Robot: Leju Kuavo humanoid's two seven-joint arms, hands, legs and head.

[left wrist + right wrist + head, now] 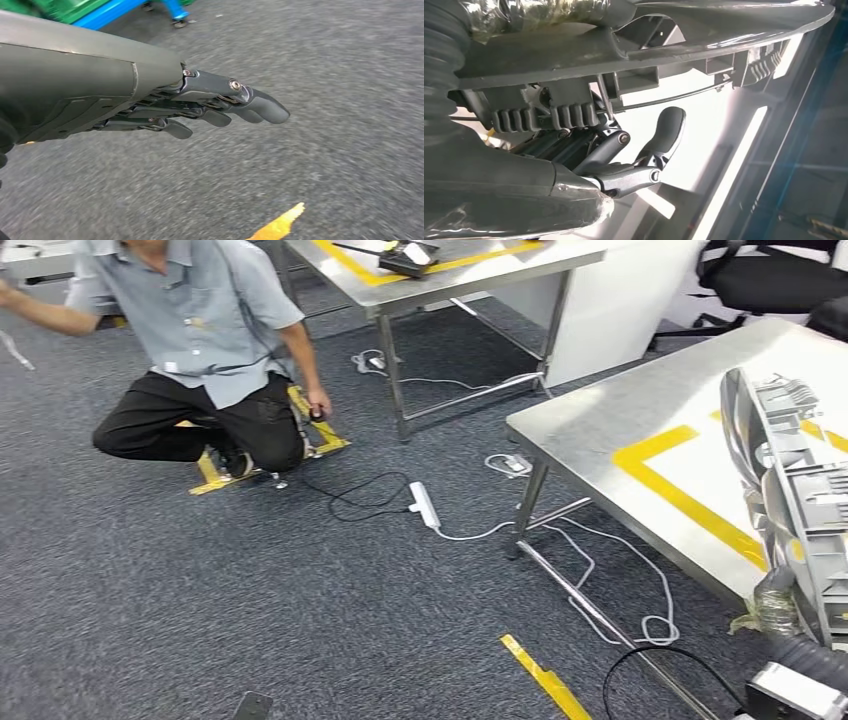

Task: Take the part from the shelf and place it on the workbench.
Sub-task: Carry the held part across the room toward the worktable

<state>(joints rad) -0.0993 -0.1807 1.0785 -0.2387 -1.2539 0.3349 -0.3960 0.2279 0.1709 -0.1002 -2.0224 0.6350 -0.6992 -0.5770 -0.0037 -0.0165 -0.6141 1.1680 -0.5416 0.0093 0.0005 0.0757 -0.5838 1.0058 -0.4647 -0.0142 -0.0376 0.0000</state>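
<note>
we carry the grey moulded part (795, 500) in our right hand (624, 160), fingers curled under its ribbed underside and, as far as the cramped wrist view lets us judge, clamped on it. the part stands on edge above the near corner of the steel workbench (620, 420) with its yellow tape. our left hand (220, 107) hangs over the carpet, fingers extended close together, holding nothing. a person (200, 350) crouches on the floor beyond.

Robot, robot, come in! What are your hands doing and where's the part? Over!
Left hand free, fingers straight, over carpet. Right hand grips the grey part, above the workbench, not set down. Person crouches beyond, cables underfoot.
</note>
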